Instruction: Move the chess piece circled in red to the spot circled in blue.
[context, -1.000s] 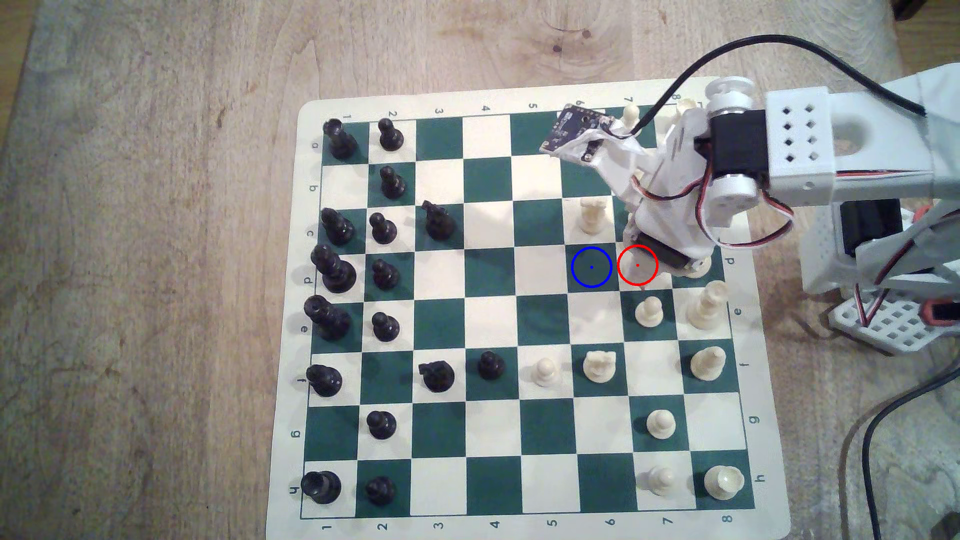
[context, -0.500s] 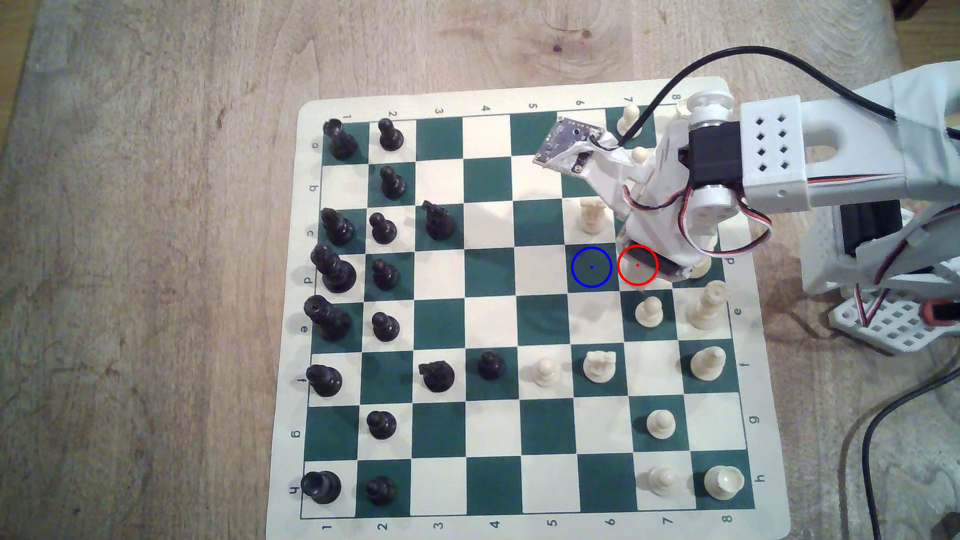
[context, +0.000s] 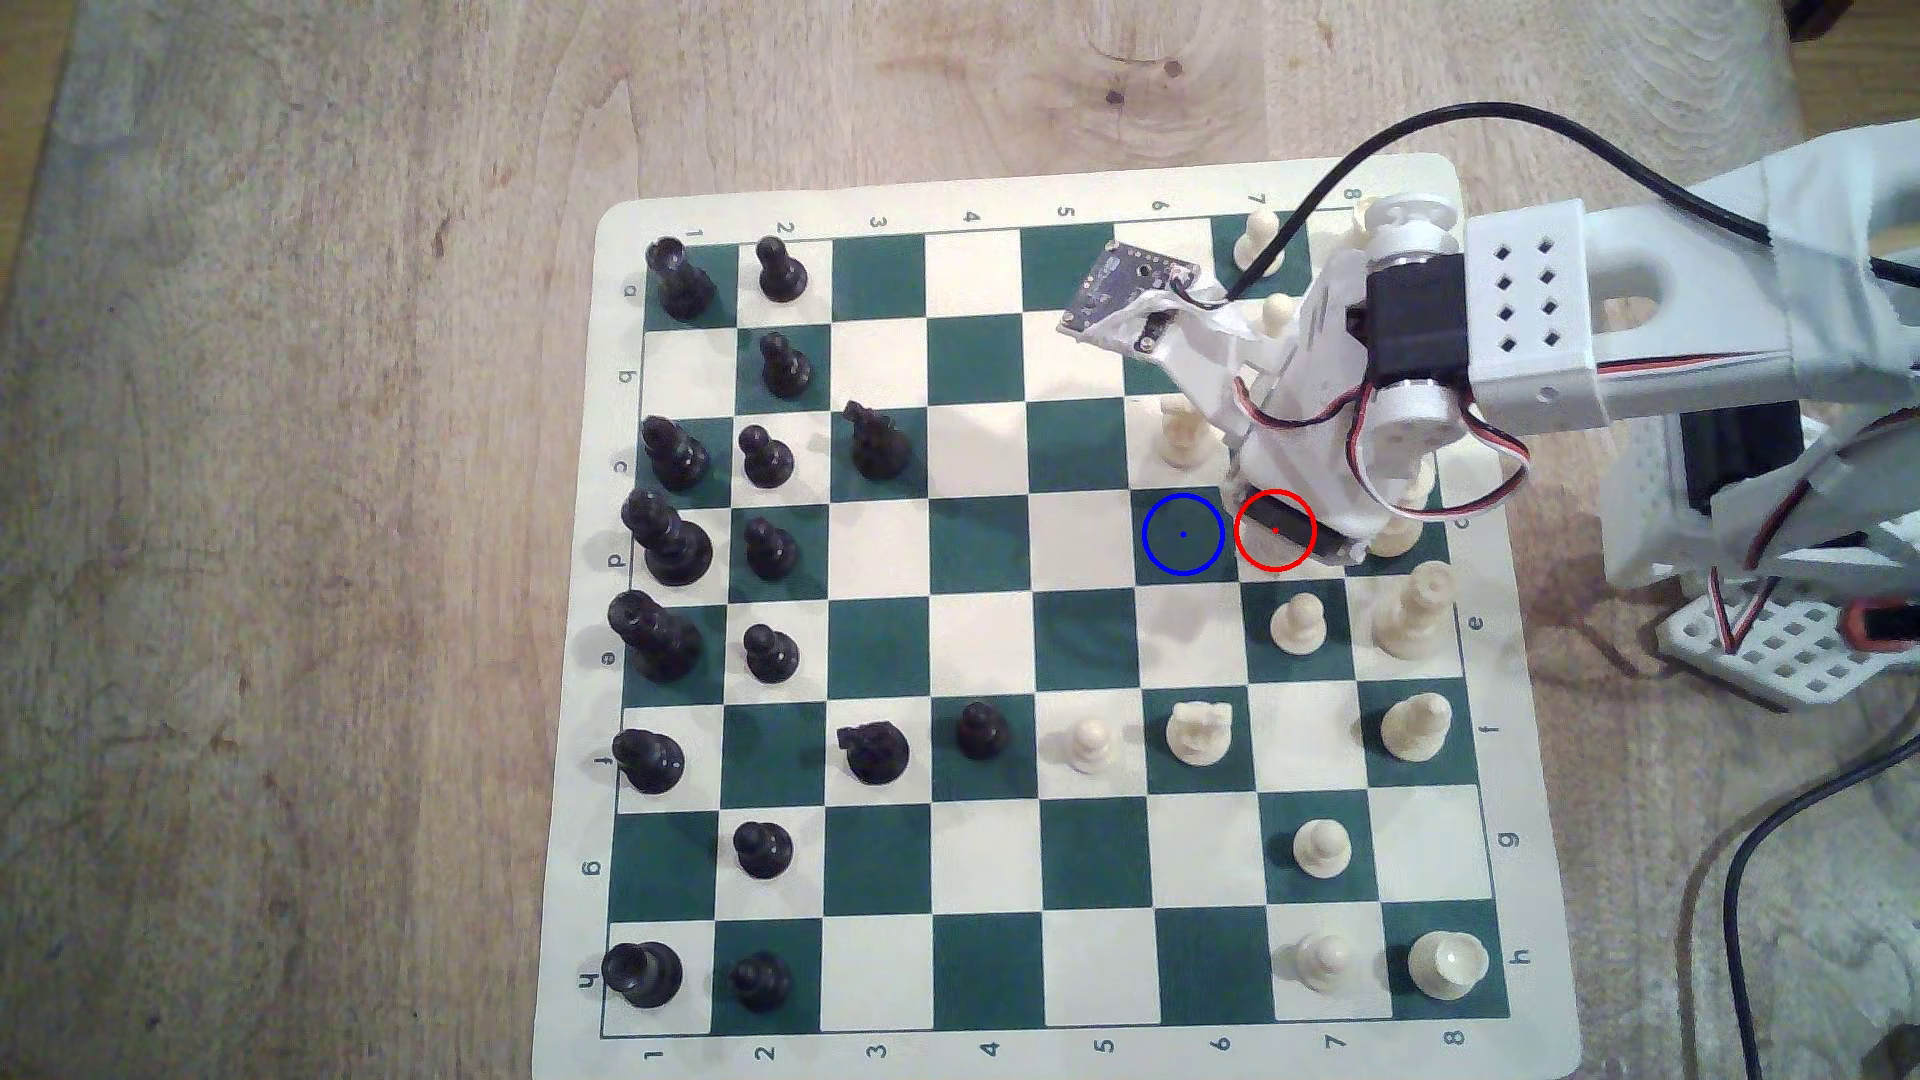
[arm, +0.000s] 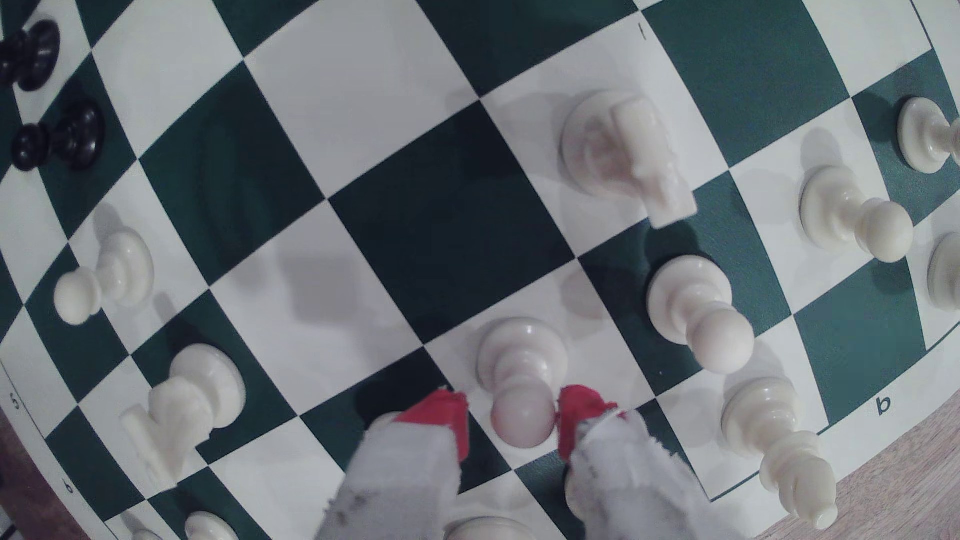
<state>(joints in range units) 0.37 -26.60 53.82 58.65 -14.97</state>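
Chess mat (context: 582, 727) border, exterior view: digits 1–8 printed along far edge and again along near edge; letters a–h down border at exterior view's left, d–h readable at exterior view's right. Wrist view: letter "b" on mat border (arm: 883, 405), digits "6" and "5" on opposite border. No brand names legible.

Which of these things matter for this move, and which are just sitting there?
In the job: pawn between the tool tips; blue-ringed square; red ring.
Just there: knight, black pawns, other cream pawns, cable.
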